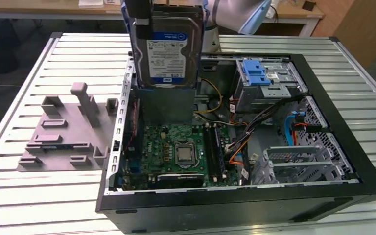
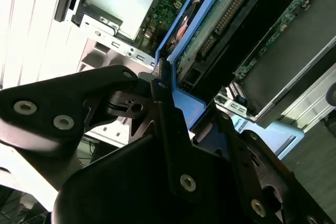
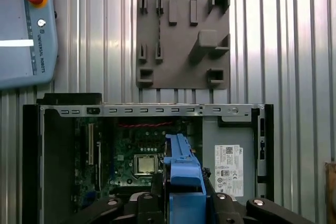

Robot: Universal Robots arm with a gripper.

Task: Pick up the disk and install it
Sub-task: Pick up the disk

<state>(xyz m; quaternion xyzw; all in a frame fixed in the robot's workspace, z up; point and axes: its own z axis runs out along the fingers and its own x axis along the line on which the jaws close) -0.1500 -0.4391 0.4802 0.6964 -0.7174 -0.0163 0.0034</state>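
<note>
Pincer point(image 2: 184, 109) clamped by its 2 fingers point(image 2: 160, 98) on the blue rail of the disk point(image 1: 168, 49). The disk hangs upright directly below the pincer, over the open computer case point(image 1: 240, 200). In the exterior view the pincer's body is cut off at the frame's top edge. The disk's lower end overlaps the grey power-supply box point(image 1: 167, 105) beneath; contact cannot be judged. In the first wrist view the disk appears edge-on, label hidden. The fixture block point(image 1: 64, 132) lies on the slatted table point(image 1: 18, 205), to the exterior view's left of the pincer.
</note>
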